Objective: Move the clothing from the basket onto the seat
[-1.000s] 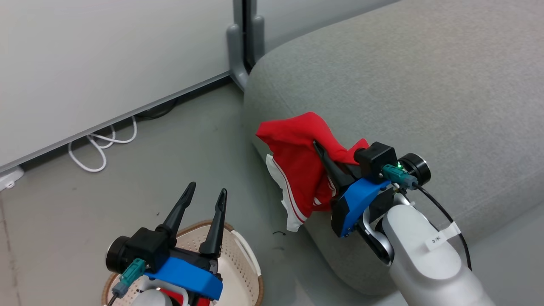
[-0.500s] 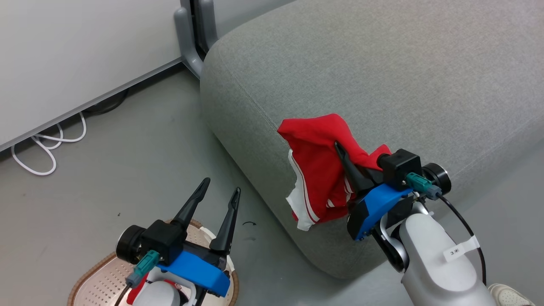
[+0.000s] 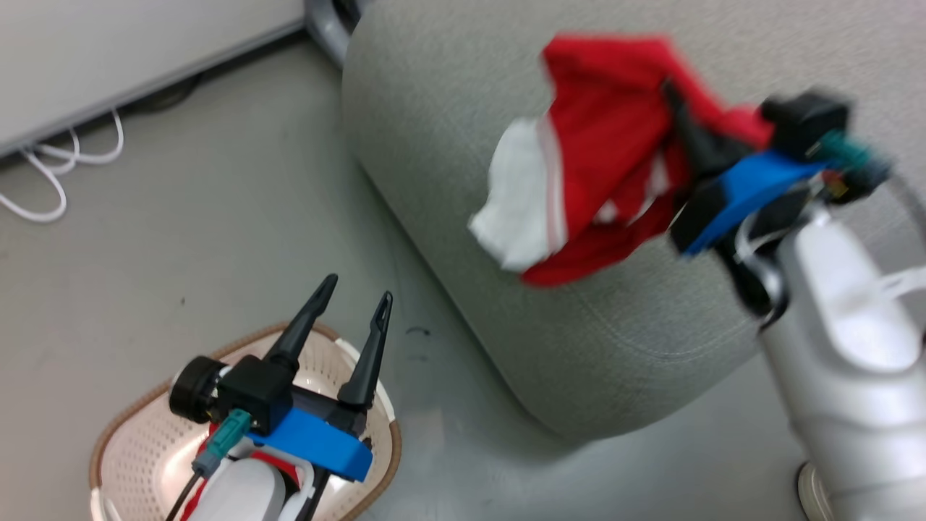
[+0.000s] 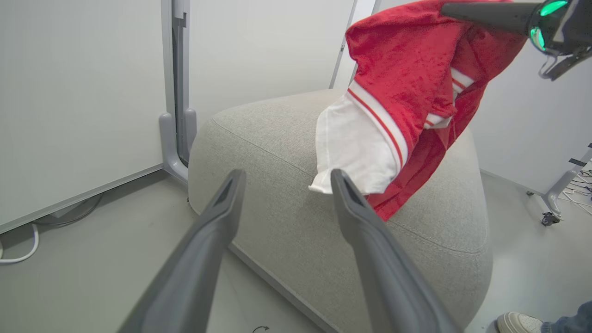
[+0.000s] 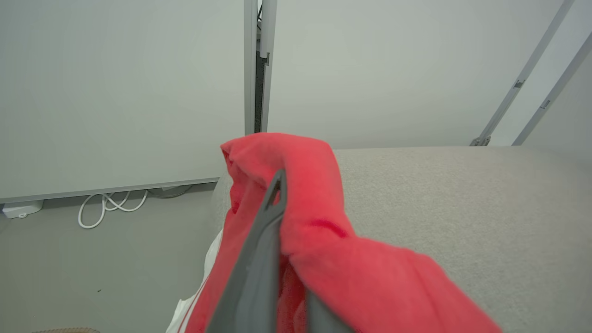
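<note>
right gripper (image 3: 673,94): two long dark fingers pinched tight on a bright red soft garment with a white panel and striped trim (image 3: 608,145), fabric bunched over the fingers.
left gripper (image 3: 359,288): fingers spread wide, holding nothing, poised over the cream perforated plastic basket with a brown rim (image 3: 98,456).
held garment: hanging in the air from the right gripper; head view is blurred.
basket contents: a scrap of red fabric (image 3: 286,467) shows under the left arm.
key relation: the large light grey upholstered seat (image 3: 448,145) lies directly under and beyond the garment, near its rounded corner; the garment's long axis drops from the grip, white end lowest and toward the floor side. contact with the cushion cannot be told.
likely next: carry it further over the seat, then release.
</note>
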Available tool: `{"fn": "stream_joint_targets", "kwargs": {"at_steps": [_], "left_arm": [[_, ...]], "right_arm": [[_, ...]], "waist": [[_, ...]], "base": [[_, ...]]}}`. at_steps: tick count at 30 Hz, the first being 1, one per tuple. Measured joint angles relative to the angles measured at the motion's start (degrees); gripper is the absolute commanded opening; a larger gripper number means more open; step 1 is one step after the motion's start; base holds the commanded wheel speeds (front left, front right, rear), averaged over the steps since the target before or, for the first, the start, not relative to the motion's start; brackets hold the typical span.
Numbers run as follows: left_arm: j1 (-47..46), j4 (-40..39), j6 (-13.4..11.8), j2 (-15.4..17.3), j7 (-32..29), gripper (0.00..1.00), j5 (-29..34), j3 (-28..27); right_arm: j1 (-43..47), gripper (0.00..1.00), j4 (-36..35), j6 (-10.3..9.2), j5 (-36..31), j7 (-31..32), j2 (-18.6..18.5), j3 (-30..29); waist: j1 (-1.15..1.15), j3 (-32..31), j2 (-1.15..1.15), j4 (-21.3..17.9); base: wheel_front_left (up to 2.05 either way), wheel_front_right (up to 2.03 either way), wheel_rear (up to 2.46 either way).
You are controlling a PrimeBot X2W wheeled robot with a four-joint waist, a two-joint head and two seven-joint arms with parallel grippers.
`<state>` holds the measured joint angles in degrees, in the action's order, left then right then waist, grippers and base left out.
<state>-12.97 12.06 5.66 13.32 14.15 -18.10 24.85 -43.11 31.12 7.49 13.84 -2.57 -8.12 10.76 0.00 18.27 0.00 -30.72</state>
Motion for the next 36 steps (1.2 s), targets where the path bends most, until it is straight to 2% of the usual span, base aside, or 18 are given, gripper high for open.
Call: {"fn": "stream_joint_targets", "kwargs": {"at_steps": [8, 15, 19, 26, 28, 29, 36], "left_arm": [[-2.97, -6.42, -0.66, 3.36, -3.61, 1.0, 2.26, -0.01], [-5.32, -13.13, -1.32, 5.52, -5.99, 1.0, 4.1, -0.07], [-6.31, -16.49, -1.67, 6.65, -6.06, 1.0, 5.14, -0.41], [-6.64, -18.26, -2.16, 7.87, -6.25, 1.0, 5.6, -0.64], [-6.5, -17.92, -2.26, 7.83, -6.13, 1.0, 5.55, -0.51], [-6.37, -17.73, -2.25, 7.79, -5.9, 1.0, 5.46, -0.35], [-6.84, -14.59, -2.01, 5.91, -3.34, 1.0, 4.39, 0.68]], "right_arm": [[-14.86, 0.0, 1.68, 0.0, 6.55, 2.03, -9.04, -8.03], [-23.9, 0.0, 6.8, 0.0, 8.5, 0.46, -15.25, -15.02], [-25.72, 0.0, 11.77, 0.0, 9.27, -0.8, -16.63, -18.25], [-25.27, 0.01, 22.28, 0.0, 8.25, -3.42, -15.77, -19.72], [-24.77, 0.8, 25.03, 0.0, 7.67, -4.08, -15.07, -19.61], [-24.62, 1.0, 26.22, 0.0, 7.14, -4.33, -14.91, -19.5], [-23.77, 1.0, 30.73, 0.0, 5.71, -6.59, -15.4, -17.84]], "waist": [[0.01, 9.7, 0.0, 3.49], [0.01, 18.69, 0.0, 6.57], [0.01, 23.23, 0.0, 8.24], [0.02, 27.95, 0.0, 10.63], [0.02, 27.7, 0.0, 11.03], [0.02, 27.32, 0.0, 11.11], [0.01, 23.15, 0.0, 11.99]], "base": [[0.0, 0.0, 0.0], [0.0, 0.0, 0.0], [0.0, 0.0, 0.0], [0.0, 0.0, 0.0], [0.0, 0.0, 0.0], [0.0, 0.0, 0.0], [0.0, 0.0, 0.0]]}}
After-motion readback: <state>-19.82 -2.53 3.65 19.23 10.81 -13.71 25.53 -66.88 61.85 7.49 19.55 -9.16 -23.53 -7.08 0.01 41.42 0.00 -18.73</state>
